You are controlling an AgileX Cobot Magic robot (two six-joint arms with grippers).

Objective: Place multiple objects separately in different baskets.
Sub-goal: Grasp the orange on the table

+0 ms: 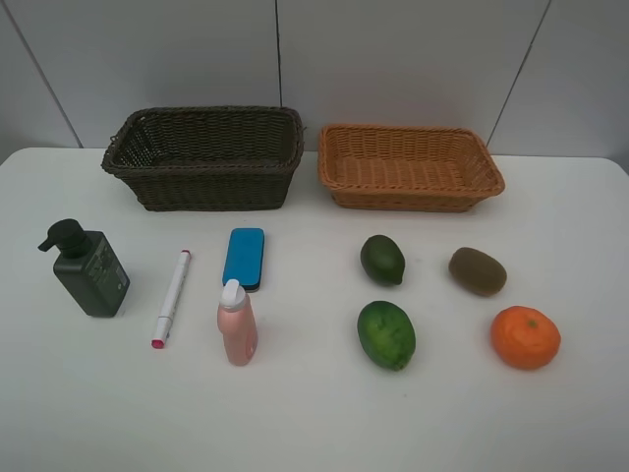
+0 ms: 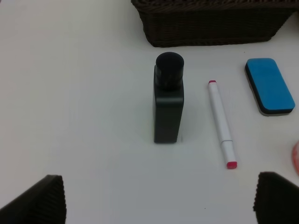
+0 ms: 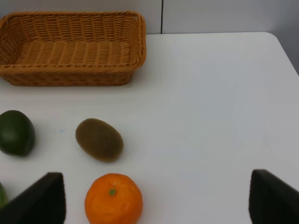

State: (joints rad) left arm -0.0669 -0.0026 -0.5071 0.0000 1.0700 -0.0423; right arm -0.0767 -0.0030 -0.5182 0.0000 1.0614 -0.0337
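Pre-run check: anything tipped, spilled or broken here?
Nothing stands out. The dark basket and tan basket are empty; pump bottle, pink bottle, marker, eraser, two green fruits, kiwi and orange sit spread out, nothing spilled.

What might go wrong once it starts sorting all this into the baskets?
The orange and brown kiwi lie loose on the table; a nudge might roll them away. The pink bottle sits right by the blue eraser block, so grabbing one may knock the other. The white marker is thin and lies flat, so it may slip from a grip.
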